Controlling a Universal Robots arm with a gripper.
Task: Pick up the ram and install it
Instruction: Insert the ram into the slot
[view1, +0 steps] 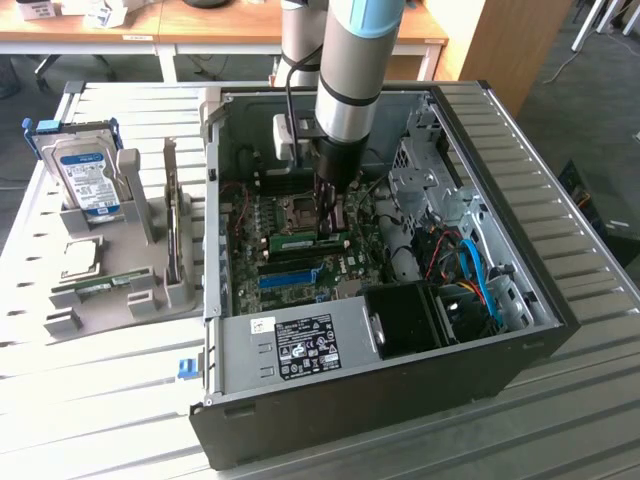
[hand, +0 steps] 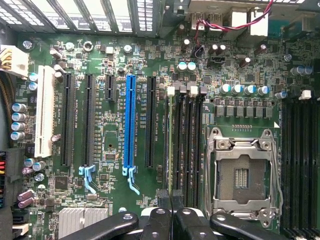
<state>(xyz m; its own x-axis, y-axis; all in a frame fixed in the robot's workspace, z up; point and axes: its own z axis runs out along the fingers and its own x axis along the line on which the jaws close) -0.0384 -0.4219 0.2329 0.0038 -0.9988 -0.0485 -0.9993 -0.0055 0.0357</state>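
Desks (view1: 230, 28) stand behind slatted table (view1: 560, 400); hand (view1: 330, 215) grips ram (view1: 305, 241).

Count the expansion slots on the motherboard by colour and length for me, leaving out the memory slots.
White slot: 1
Blue slot: 1
Long black slots: 3
Short black slot: 1
Total: 6
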